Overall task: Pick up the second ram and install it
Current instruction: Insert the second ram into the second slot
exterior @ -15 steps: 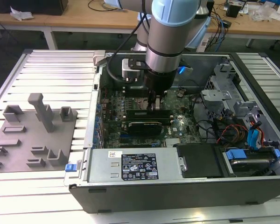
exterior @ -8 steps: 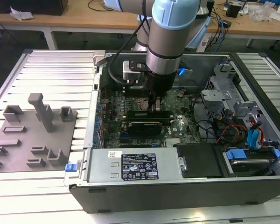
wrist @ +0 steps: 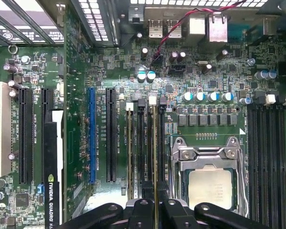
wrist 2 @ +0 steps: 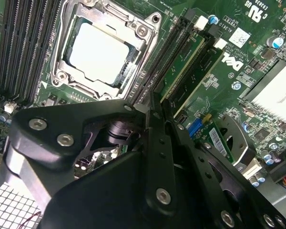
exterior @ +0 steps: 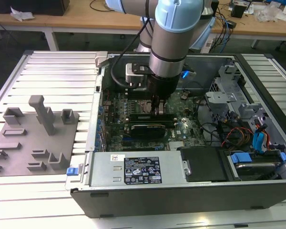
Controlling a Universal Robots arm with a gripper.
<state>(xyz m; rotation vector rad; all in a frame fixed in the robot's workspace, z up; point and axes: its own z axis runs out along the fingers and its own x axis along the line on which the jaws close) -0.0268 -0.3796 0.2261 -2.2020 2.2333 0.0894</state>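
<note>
— One gray tray [exterior: 19, 143] is lying at the exterior view's left, its blocks standing up from the slatted bench. What is sitting beside it?

— An open computer case [exterior: 181, 191], with the motherboard [exterior: 181, 125] lying flat inside. The arm [exterior: 174, 43] is reaching straight down into it.

— And the gripper?

— The gripper [exterior: 158, 109] is hanging low over the board, just beside the CPU socket [exterior: 142, 106]. In both wrist views the gripper [wrist: 156, 210] [wrist 2: 155, 107] is showing its black fingers [wrist: 174, 212] drawn close together, with only a thin line between them.

— Are they clenching on anything?

— They are grasping the second ram [wrist: 156, 152]. It is standing on edge along a long slot, running from a white end clip [wrist: 152, 100] down into the gap between the fingers. I cannot tell whether it is sitting fully down in the slot.

— What is flanking it?

— Another memory stick [wrist: 129, 152] is standing in a nearby slot, with an empty black slot between the two, and the CPU socket [wrist: 209, 181] is lying on the other side of the held stick.

— And further right outside?

— Some drive bays with blue clips [exterior: 240, 157] are filling the case's end at the exterior view's right.
</note>
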